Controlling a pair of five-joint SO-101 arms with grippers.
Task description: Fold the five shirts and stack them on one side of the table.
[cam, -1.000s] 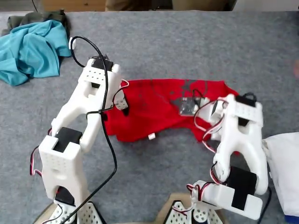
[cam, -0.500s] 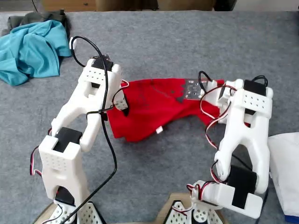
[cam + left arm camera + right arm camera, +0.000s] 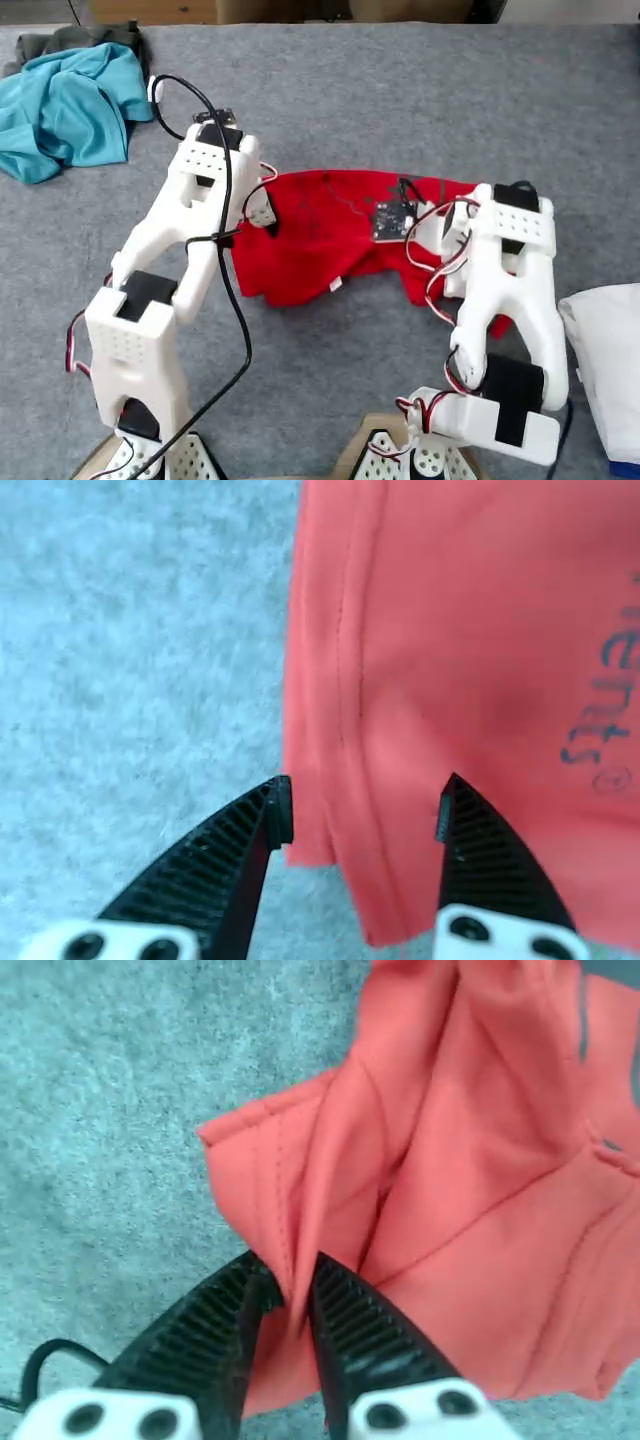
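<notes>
- Folding the red shirt [image 3: 320,235] is the step I'm on. It lies crumpled in the middle of the desk [image 3: 400,90], between my two arms, and it's nowhere near squared up.
- Right claw [image 3: 292,1295] is clamped on a pinch of red fabric near a hem, with the cloth bunched in ridges around it.
- Left claw [image 3: 365,808] is spread apart. One finger is over bare desk and one over the shirt, so it straddles the side edge without gripping it.
- Next move, I reckon: close the left claw on that edge, then lift both ends together and carry them across so the fold lands flat. My worry is the right pinch slipping and the shirt twisting.
- Teal shirt [image 3: 70,100] sits heaped in the far corner on the left arm's side. A white one [image 3: 605,340] lies at the edge by the right arm, which is probably the stack side.
</notes>
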